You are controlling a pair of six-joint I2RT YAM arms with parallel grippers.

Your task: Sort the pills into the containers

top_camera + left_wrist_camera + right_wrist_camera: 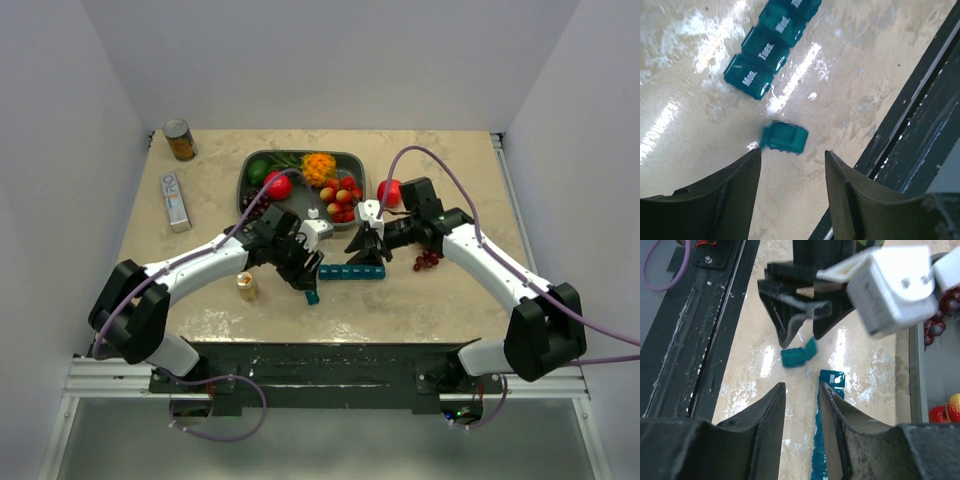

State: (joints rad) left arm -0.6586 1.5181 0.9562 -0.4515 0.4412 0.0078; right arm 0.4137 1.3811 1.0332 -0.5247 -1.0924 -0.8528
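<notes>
Progress: early. Strip of containers [352, 271] lies flat, day-labelled lids shut. Detached cell [785, 138] sits alone just off strip's Mon. end, lid seemingly ajar. No pill visible in any cell. Left gripper [792, 151] spread, empty, above detached cell. Right gripper [801, 386] fingers slightly parted, pinching nothing, over strip. Amber bottle [246, 286] left of strip, beyond detached cell, untouched. Judgement: joining detached cell to strip all left to do.

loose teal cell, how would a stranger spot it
On the beige table, find the teal strip of day-marked cells at its middle. Just off its left end, toward the near edge, lies the loose teal cell: the only one not joined to the others.
</notes>
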